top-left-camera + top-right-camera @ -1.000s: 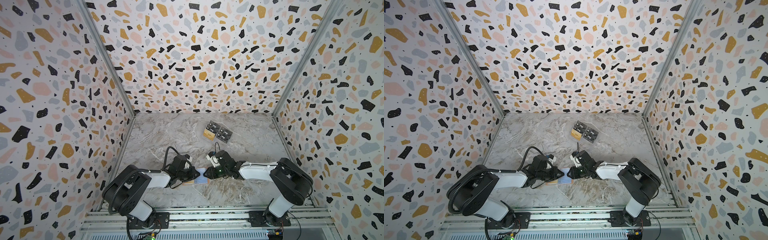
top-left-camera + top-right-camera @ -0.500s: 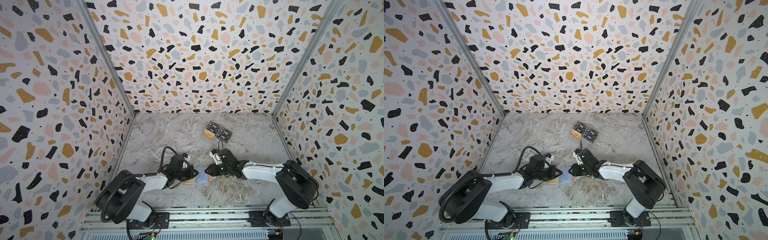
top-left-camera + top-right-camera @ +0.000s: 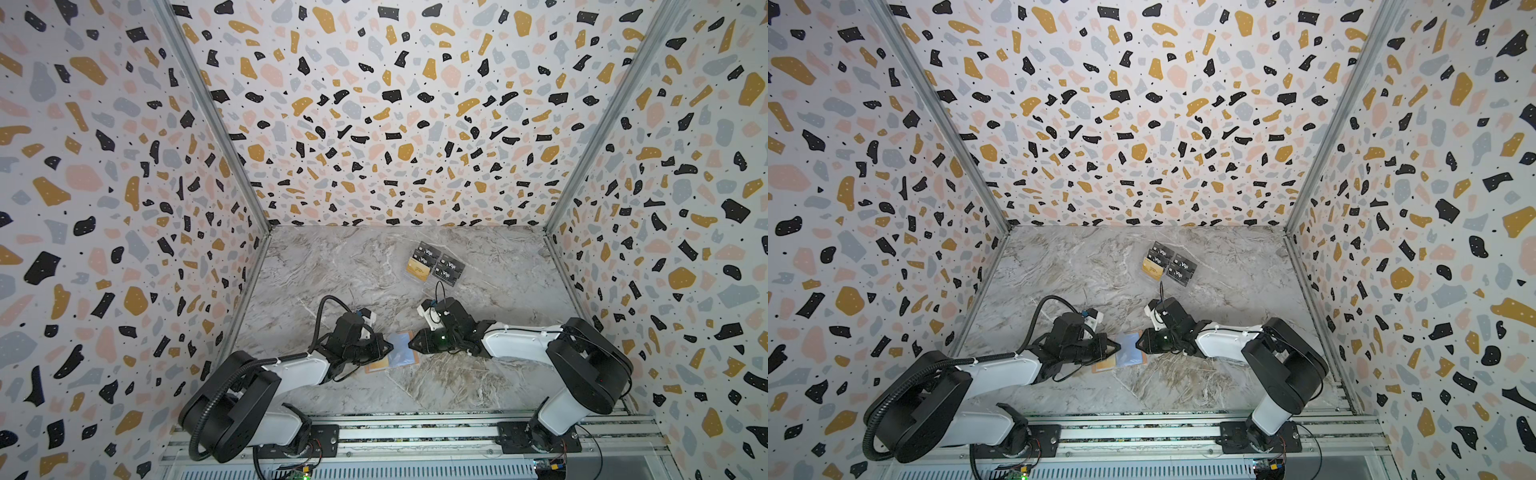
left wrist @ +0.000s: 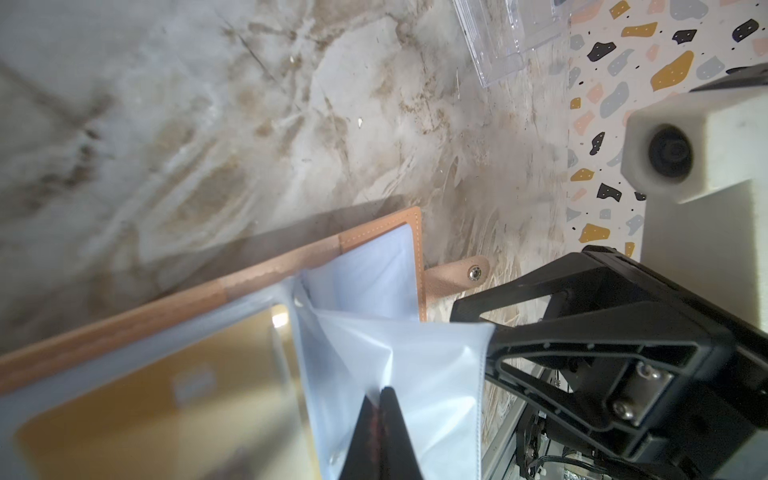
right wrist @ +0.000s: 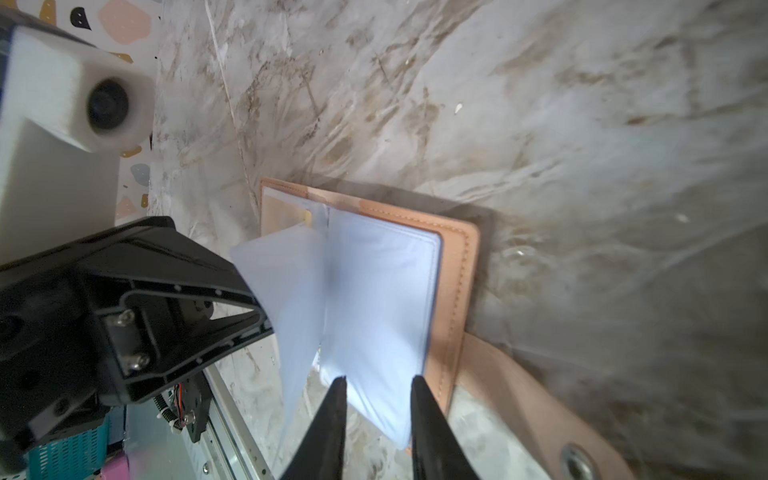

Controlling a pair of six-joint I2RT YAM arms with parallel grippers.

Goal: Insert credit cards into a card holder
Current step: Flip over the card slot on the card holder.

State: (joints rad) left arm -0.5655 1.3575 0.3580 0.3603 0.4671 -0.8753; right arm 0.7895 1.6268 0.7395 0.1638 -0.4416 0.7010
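Card holder open flat between both grippers; sleeved card just beside left gripper, pinched on a raised sleeve. Right gripper part-spread, seemingly empty, at sleeve stack. Step: baring a pocket. Next, probably: spare gold card from beyond right gripper.

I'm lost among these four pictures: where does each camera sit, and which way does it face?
Both top views: overhead, facing down on left arm, right arm, card holder.
Left wrist: on that arm, along left jaws shut on a sleeve; right jaws beyond.
Right wrist: on that arm, along parted right jaws.
All share the card holder.
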